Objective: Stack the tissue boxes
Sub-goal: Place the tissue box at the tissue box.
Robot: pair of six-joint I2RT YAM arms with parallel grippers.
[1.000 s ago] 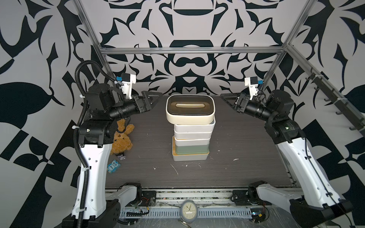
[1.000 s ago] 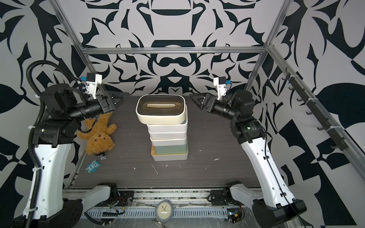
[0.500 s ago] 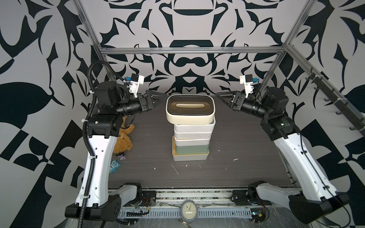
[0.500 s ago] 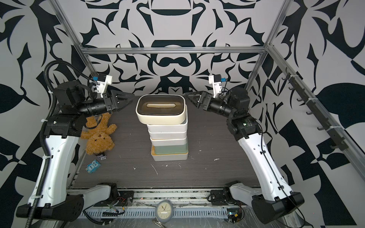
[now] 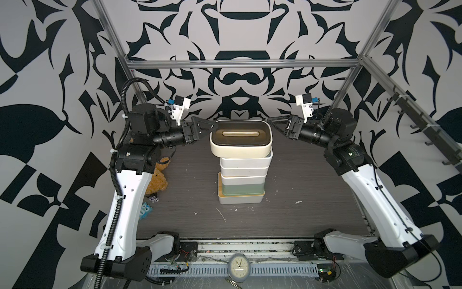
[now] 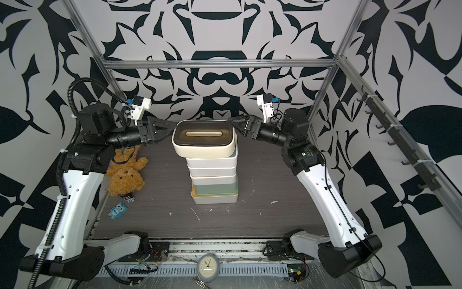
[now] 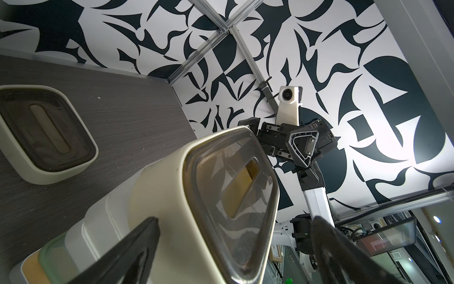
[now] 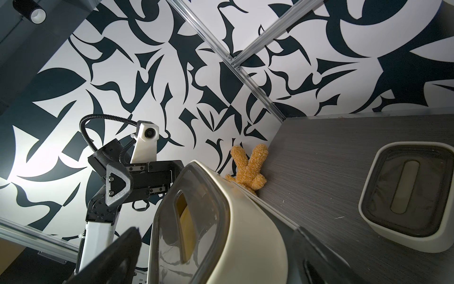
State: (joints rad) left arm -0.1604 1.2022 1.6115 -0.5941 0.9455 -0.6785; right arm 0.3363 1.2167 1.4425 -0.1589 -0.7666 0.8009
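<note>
A stack of tissue boxes stands mid-table in both top views: a bamboo-lidded white box (image 5: 240, 199) at the bottom, a mint green one (image 5: 241, 189), white ones (image 5: 246, 163), and a rounded cream box with a dark slotted lid (image 5: 241, 149) (image 6: 203, 152) on top. My left gripper (image 5: 212, 125) (image 7: 234, 218) is open at that top box's left end, which lies between its fingers. My right gripper (image 5: 271, 122) (image 8: 216, 231) is open around the right end. A second cream dark-lidded box (image 7: 46, 137) (image 8: 405, 196) lies on the table behind the stack, hidden in both top views.
A brown plush bunny (image 6: 126, 175) lies at the table's left edge under my left arm, with a small blue toy (image 6: 117, 211) in front of it. A round clock (image 5: 238, 266) sits below the table's front edge. Metal frame posts stand at the back corners.
Both arms have swung inward and forward, bringing the open grippers from either side up to the ends of the top cream box. The stack has not moved.
</note>
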